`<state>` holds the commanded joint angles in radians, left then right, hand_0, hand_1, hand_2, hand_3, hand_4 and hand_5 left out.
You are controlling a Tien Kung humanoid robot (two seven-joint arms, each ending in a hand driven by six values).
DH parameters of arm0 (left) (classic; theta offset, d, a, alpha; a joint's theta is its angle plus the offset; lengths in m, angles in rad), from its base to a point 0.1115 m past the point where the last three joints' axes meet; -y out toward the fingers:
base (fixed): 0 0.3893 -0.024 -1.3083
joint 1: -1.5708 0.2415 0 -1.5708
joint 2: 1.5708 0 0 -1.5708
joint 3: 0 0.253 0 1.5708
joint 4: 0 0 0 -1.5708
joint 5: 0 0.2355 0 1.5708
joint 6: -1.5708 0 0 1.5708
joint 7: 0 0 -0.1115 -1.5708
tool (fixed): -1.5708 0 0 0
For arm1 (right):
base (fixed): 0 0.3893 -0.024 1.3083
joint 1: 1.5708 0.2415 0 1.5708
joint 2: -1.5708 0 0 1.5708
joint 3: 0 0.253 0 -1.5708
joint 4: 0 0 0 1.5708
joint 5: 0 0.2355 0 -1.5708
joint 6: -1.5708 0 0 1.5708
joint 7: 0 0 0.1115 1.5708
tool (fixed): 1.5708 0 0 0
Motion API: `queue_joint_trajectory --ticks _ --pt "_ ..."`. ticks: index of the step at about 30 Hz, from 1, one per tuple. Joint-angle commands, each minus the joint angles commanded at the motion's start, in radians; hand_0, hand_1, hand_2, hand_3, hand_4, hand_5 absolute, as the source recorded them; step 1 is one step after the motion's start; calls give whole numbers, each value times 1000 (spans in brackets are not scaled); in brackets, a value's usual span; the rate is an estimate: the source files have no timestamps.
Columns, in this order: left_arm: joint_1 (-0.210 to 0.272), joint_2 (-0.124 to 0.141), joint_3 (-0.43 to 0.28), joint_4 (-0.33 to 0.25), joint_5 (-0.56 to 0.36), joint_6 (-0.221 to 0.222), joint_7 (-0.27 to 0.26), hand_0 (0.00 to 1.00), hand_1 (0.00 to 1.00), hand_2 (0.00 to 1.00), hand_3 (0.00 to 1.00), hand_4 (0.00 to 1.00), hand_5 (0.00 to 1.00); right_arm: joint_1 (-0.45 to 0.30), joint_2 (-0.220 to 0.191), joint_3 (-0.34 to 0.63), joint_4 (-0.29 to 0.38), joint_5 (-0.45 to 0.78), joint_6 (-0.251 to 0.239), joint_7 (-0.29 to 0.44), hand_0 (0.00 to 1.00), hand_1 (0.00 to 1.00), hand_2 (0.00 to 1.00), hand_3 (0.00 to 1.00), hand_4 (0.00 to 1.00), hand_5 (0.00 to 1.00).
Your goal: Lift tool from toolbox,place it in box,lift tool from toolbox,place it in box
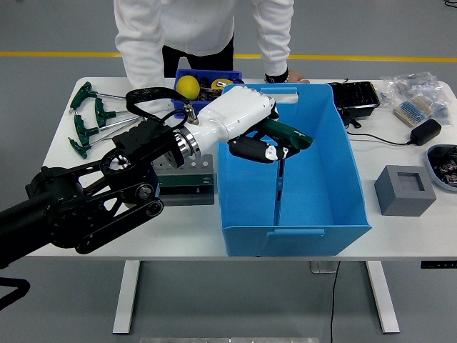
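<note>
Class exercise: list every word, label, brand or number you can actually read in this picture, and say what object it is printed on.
None can be read.
The tool holder is mostly hidden behind the left hand's arm; no print shows on what is visible.
The packets at the table's far right: any print is too small and blurred.
The blue box and grey block show no print.

the blue box is open on top and bare inside apart from the tool the left hand holds over it; its walls enclose the sides.
</note>
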<state>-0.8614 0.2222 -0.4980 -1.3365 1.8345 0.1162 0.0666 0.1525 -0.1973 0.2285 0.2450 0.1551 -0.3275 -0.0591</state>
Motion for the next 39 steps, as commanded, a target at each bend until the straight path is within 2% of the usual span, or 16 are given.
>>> queue_joint_trajectory --ticks 5,6,11,12,17,18,20,26,32,35,36,39 --pt "-4 -12 40 16 -54 9 -23 328 264 315 456 858 830 -1 -1 7 0 -13 -1 -3 681 641 715 562 796 718" --pt "-4 -14 42 18 -63 12 -31 442 523 658 679 881 828 -1 -2 8 0 -15 -1 -4 681 641 715 562 796 720" --pt "1 -18 46 34 -132 -14 -90 442 523 658 679 881 828 -2 -2 13 1 -24 -2 -6 681 641 715 562 796 720" --pt "2 -18 44 34 -138 -10 -103 502 619 799 762 886 813 -3 -2 13 1 -23 -2 -5 680 641 714 563 796 718" --pt "4 -22 19 21 -135 35 -156 502 619 799 762 886 813 -3 -3 13 2 -25 -2 -6 680 641 714 563 796 718" --pt "3 -24 10 18 -135 44 -165 525 642 846 789 890 800 -2 -4 13 2 -25 -2 -6 680 640 713 561 797 718" --pt "1 -26 -10 12 -135 65 -184 525 642 846 789 890 800 -1 -4 13 2 -25 -2 -6 680 640 713 561 797 718" --pt "2 -22 -58 6 -126 81 -200 539 647 853 791 890 786 1 -5 11 2 -20 -2 -5 680 640 714 562 797 718" --pt "20 -10 -99 9 -87 74 -194 539 648 849 787 887 771 1 -4 8 1 -15 -2 -4 680 640 714 563 796 719" --pt "33 8 -128 17 -32 42 -171 539 648 849 787 887 771 2 -3 5 0 -9 -1 -2 680 640 714 563 796 719" --pt "38 16 -137 21 -13 30 -164 515 607 695 688 889 771 2 -3 3 0 -5 -1 0 680 640 714 563 796 718" --pt "48 44 -165 48 52 -13 -132 515 607 695 688 889 771 2 -4 0 -1 2 -1 2 680 640 714 563 796 718"
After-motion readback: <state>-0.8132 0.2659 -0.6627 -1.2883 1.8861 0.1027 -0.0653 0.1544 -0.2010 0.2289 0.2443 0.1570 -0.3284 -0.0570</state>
